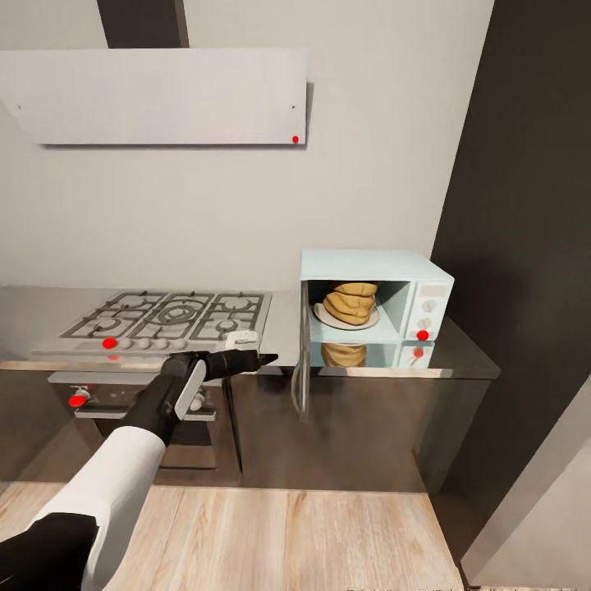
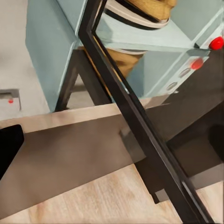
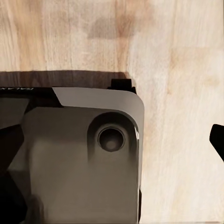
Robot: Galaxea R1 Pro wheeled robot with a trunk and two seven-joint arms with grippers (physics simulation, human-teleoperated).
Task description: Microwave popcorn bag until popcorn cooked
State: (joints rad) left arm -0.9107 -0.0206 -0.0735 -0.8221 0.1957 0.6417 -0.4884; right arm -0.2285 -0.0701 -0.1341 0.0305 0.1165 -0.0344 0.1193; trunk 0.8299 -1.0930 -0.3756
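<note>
The mint-blue microwave (image 1: 373, 267) stands on the grey countertop (image 1: 464, 349), its dark-framed door (image 1: 302, 369) swung out toward me and seen edge-on. The golden-tan popcorn bag (image 1: 351, 302) lies inside on a white plate (image 1: 322, 316). My left gripper (image 1: 264, 359) points right, a short way left of the door's edge and apart from it, open and empty. In the left wrist view the door frame (image 2: 135, 126) crosses close in front, with the bag (image 2: 154, 7) beyond it and one fingertip (image 2: 8, 147) at the side. In the right wrist view, one fingertip (image 3: 218, 142) hangs over wood floor.
A steel gas hob (image 1: 172, 316) lies left of the microwave, with the black oven (image 1: 139, 410) under it and a grey hood (image 1: 164, 94) above. A tall dark cabinet (image 1: 525, 246) walls off the right. My own base (image 3: 79, 158) sits on light wood floor.
</note>
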